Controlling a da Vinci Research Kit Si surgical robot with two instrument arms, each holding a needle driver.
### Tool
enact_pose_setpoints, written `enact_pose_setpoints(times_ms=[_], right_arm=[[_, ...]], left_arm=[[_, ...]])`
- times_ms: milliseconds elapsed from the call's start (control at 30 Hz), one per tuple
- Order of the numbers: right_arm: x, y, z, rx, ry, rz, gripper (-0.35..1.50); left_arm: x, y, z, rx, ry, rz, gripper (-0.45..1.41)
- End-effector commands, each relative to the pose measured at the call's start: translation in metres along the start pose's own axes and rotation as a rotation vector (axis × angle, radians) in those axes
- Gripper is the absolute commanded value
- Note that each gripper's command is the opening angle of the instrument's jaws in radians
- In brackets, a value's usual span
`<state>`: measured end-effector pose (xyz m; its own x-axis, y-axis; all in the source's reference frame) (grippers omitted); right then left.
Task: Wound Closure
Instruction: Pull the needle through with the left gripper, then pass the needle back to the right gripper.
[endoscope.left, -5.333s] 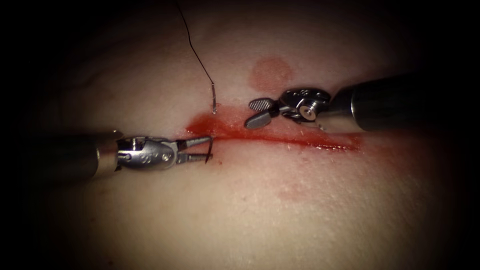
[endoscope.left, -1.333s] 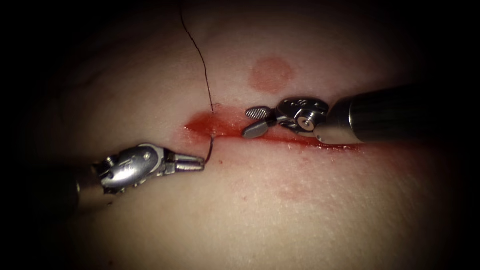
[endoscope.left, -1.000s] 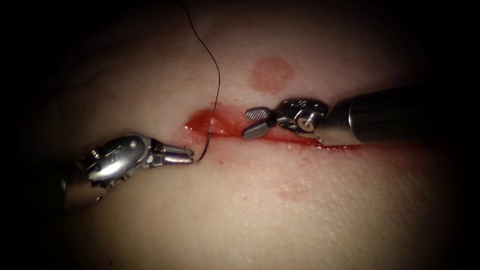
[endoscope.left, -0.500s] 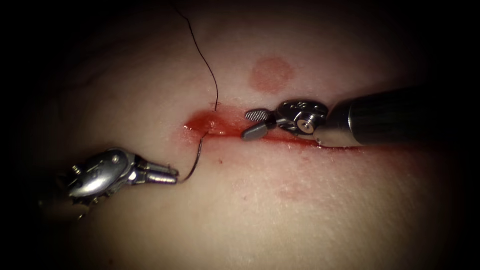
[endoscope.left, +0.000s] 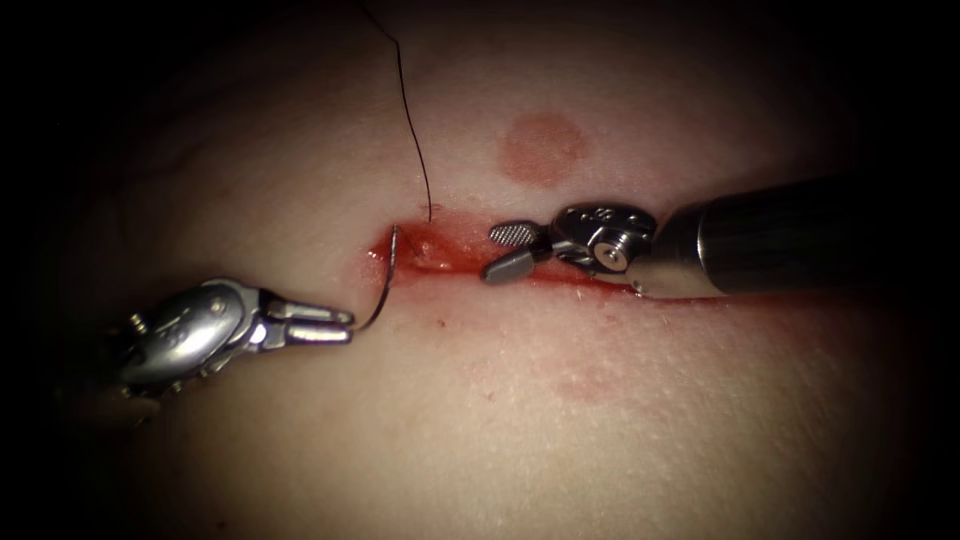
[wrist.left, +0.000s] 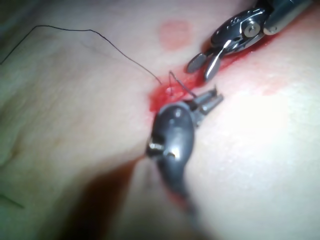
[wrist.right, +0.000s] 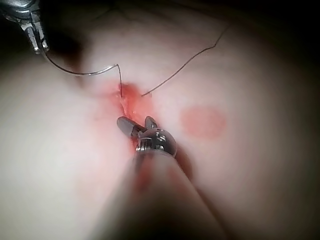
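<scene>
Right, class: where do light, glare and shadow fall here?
Endoscope view: light pools on the central tissue, edges dark; glare on the left tool, gripping the needle by one end, its other at the cut; right tool open, empty. Left wrist view: shadow beside its shaft.

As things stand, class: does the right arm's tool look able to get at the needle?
Probably yes. The right tool hovers open over the cut, holding nothing; the needle, held at its tip by the left tool, arcs free beside it.

Tissue carries red fluid along its cut, thread trailing across
</scene>
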<state>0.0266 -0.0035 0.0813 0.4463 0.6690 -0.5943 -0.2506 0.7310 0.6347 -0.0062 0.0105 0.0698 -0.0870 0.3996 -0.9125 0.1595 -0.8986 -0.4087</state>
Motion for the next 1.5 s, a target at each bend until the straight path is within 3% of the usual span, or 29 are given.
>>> enact_pose_setpoints(times_ms=[33, 367, 733, 933, 1167, 1500], right_arm=[[-0.0002, -0.0003, 0.0007, 0.004, 0.005, 0.002, 1.25], [0.0006, -0.0009, 0.0003, 0.019, 0.012, 0.016, 1.25], [0.0009, -0.0009, 0.0003, 0.020, 0.018, 0.019, 1.25], [0.0022, -0.0015, -0.0008, 0.061, 0.050, 0.045, 1.25], [0.0044, -0.0047, -0.0018, 0.173, 0.108, 0.074, 1.25], [0.0059, -0.0064, -0.0006, 0.240, 0.145, 0.111, 1.20]], left_arm=[[-0.0003, -0.0004, 0.0007, 0.023, 0.010, 0.036, -0.35], [0.0025, -0.0024, -0.0001, 0.126, 0.034, 0.174, -0.35], [0.0045, -0.0041, 0.0003, 0.200, 0.041, 0.240, -0.35], [0.0043, -0.0036, 0.0008, 0.211, 0.030, 0.277, -0.35], [0.0038, -0.0021, 0.0015, 0.227, 0.010, 0.335, -0.35], [0.0029, 0.0005, 0.0033, 0.255, -0.019, 0.418, -0.35]])
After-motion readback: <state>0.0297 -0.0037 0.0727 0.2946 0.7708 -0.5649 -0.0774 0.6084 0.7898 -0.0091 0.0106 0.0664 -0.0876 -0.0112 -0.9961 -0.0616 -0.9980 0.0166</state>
